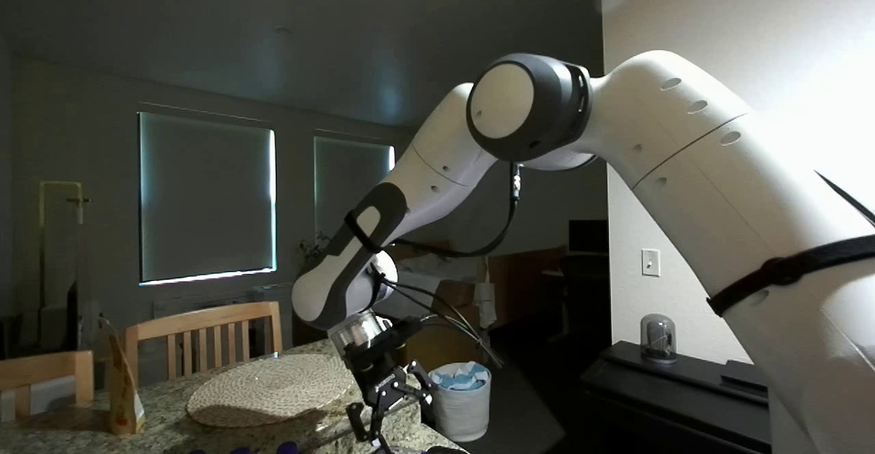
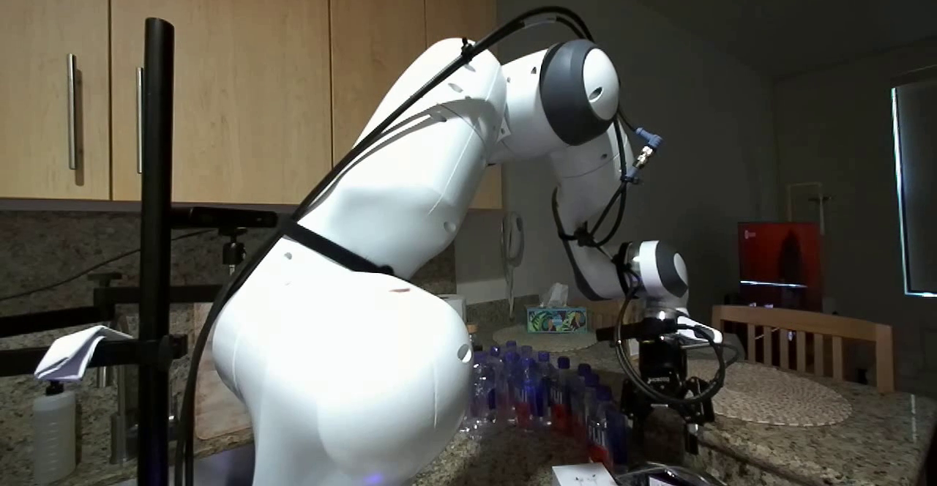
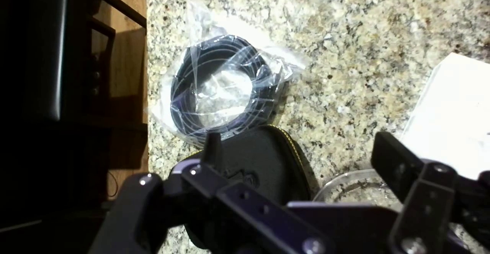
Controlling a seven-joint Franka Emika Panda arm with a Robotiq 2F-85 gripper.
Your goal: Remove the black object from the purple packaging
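Observation:
In the wrist view a coil of black cable (image 3: 264,89) lies inside a clear plastic bag (image 3: 283,61) with a faint bluish-purple tint. A rounded black case (image 3: 264,154) with yellow stitching lies beside it, touching or nearly touching the bag. A small black lump (image 1: 444,450) shows at the bottom edge of an exterior view; I cannot tell if it is the case or the coil. No clearly purple packaging shows. My gripper (image 3: 300,147) is open and empty. Its left finger overlaps the case in view, its right finger is near the white box. It also shows in both exterior views (image 1: 389,406) (image 2: 662,427).
A white box (image 3: 451,120) and a clear round dish (image 3: 344,177) lie on the speckled counter (image 3: 344,36). Several bottles (image 2: 523,391) stand beside the arm. A round placemat (image 1: 273,389) and a paper bag (image 1: 123,392) are further off. The counter's edge (image 3: 148,74) is left of the coil.

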